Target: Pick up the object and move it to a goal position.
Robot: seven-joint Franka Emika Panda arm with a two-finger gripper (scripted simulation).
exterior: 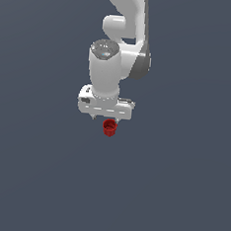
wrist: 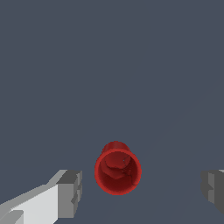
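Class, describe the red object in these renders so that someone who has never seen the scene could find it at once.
Start at the big white robot arm hanging over the plain dark grey floor, and follow it down to its gripper. Directly below it sits the small red cup, a short cylinder with an open rim, lying between the open jaws in the wrist view. It is the only coloured thing here.

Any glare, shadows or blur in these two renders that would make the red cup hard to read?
Exterior view: flat, even lighting, no cast shadow under the red cup, only a soft highlight on the arm's cap; slightly soft render. Wrist view: the cup is sharp, its rim open toward the camera, interior darker; both fingers are cropped by the frame edges.
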